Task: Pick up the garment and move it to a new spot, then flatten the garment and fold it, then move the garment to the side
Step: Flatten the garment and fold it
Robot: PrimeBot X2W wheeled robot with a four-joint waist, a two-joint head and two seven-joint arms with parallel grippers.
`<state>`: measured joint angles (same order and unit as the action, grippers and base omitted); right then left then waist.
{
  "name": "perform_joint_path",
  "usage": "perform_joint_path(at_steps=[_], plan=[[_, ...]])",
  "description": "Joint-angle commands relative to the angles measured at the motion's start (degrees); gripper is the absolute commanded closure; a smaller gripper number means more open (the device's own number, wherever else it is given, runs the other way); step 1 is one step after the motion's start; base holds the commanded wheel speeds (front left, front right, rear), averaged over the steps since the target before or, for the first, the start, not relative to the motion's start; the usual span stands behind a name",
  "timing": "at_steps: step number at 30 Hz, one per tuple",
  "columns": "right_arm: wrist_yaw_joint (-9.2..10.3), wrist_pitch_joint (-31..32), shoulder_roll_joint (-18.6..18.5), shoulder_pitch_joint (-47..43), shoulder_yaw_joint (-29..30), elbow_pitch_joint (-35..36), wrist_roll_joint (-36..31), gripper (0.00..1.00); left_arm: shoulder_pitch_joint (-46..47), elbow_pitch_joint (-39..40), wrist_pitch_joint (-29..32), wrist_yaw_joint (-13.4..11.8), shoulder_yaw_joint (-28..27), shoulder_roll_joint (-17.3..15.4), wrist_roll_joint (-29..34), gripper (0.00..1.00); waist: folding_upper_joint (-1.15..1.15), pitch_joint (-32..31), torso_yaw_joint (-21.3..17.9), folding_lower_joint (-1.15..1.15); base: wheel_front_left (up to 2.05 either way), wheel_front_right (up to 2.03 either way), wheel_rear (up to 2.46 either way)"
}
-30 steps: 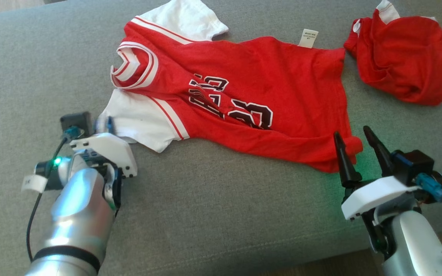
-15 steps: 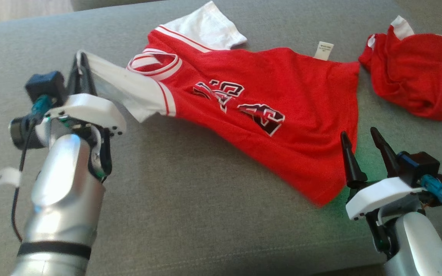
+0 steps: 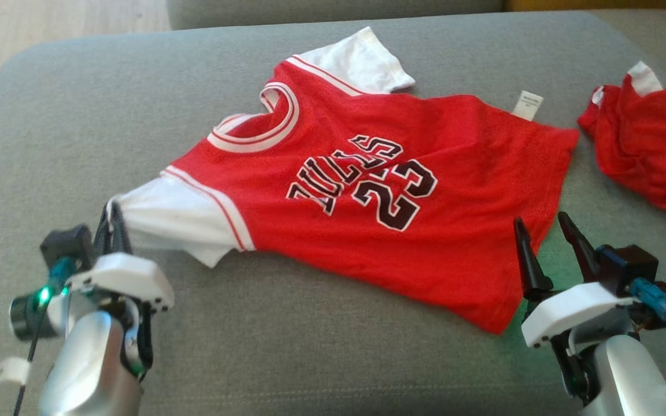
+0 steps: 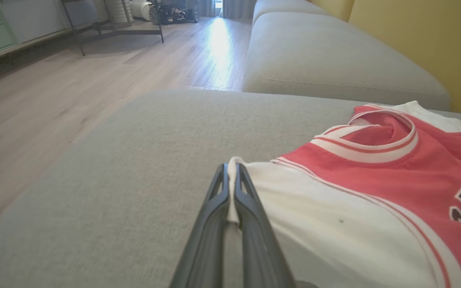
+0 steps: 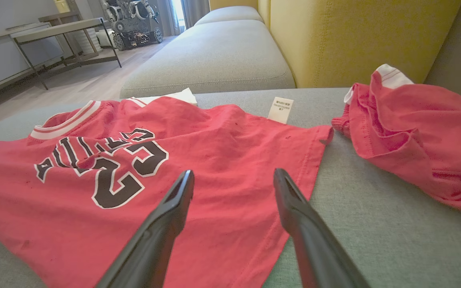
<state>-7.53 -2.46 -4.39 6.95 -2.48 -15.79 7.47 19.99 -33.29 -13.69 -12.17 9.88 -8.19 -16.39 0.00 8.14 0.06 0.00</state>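
Note:
The garment [image 3: 367, 196] is a red jersey with white sleeves and black lettering, spread across the grey sofa cushion [image 3: 287, 358]. My left gripper [image 3: 111, 216] is shut on the edge of its near white sleeve [image 3: 171, 216], at the lower left of the head view. In the left wrist view the fingers [image 4: 250, 200] pinch that sleeve's hem [image 4: 232, 192]. My right gripper [image 3: 544, 228] stands open with nothing between its fingers, just off the jersey's lower hem corner. In the right wrist view my right gripper [image 5: 233, 178] hovers above the red hem [image 5: 230, 224].
A second crumpled red garment [image 3: 651, 156] lies at the right of the cushion. A yellow backrest [image 5: 354, 36] rises behind it. Another grey cushion [image 4: 326, 60] adjoins at the far side, and wooden floor [image 4: 54, 104] lies beyond the cushion's left edge.
My left gripper shut on the white sleeve and pulled it out to the left, spreading the jersey so its lettering lies flat. The head camera shifted too. The right gripper stayed open.

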Motion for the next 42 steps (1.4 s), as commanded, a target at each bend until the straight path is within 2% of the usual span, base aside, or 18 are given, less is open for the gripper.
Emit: perform_joint_path(at_steps=[1,7,14,15,16,23,34,42], plan=[[0.04,0.05,0.08,0.62,-0.95,1.58,-0.64,0.00,0.28,2.02,0.02,-0.61,-2.88,-2.20,-0.64,1.00,0.00,-0.42,0.80,0.00,0.00,0.00,0.00],[0.04,0.49,0.12,0.35,-1.02,1.51,-0.86,0.00,-3.62,2.19,0.82,-1.69,-3.21,-2.60,-1.31,1.00,0.00,-0.83,1.88,0.00,0.00,0.00,0.00],[0.04,0.58,0.07,0.10,-1.33,1.32,-0.80,0.00,-5.41,-0.13,2.88,-1.70,-1.38,-1.70,-1.20,1.00,0.00,-1.32,1.91,0.00,0.00,0.00,0.00],[0.04,0.61,0.05,0.05,-1.38,1.27,-0.79,0.00,-5.45,-0.37,2.96,-1.76,-1.20,-1.61,-1.17,0.68,0.00,-1.43,1.91,0.00,0.00,0.00,0.00],[0.04,0.66,0.01,-0.01,-1.40,1.24,-0.77,0.00,-5.42,-0.41,2.72,-1.96,-1.11,-1.56,-1.05,0.00,0.00,-1.56,1.90,0.00,0.00,0.00,0.00],[0.04,0.70,-0.24,-0.20,-1.13,1.28,-0.63,0.00,-4.79,4.26,-0.65,-2.39,-1.93,-0.67,-1.00,0.00,0.00,-2.77,1.95,0.00,0.00,0.00,0.00],[0.04,0.61,-0.41,-0.37,-0.96,2.09,-0.07,0.00,-8.49,25.68,-1.29,1.03,-4.91,3.49,2.80,0.00,0.00,-3.47,1.48,0.00,0.00,0.00,0.00],[0.04,1.32,-2.17,2.63,-0.24,1.81,2.30,0.00,-9.88,29.79,-1.29,3.20,-3.94,4.89,4.36,0.00,0.00,-2.11,1.75,0.00,0.00,0.00,0.00]])
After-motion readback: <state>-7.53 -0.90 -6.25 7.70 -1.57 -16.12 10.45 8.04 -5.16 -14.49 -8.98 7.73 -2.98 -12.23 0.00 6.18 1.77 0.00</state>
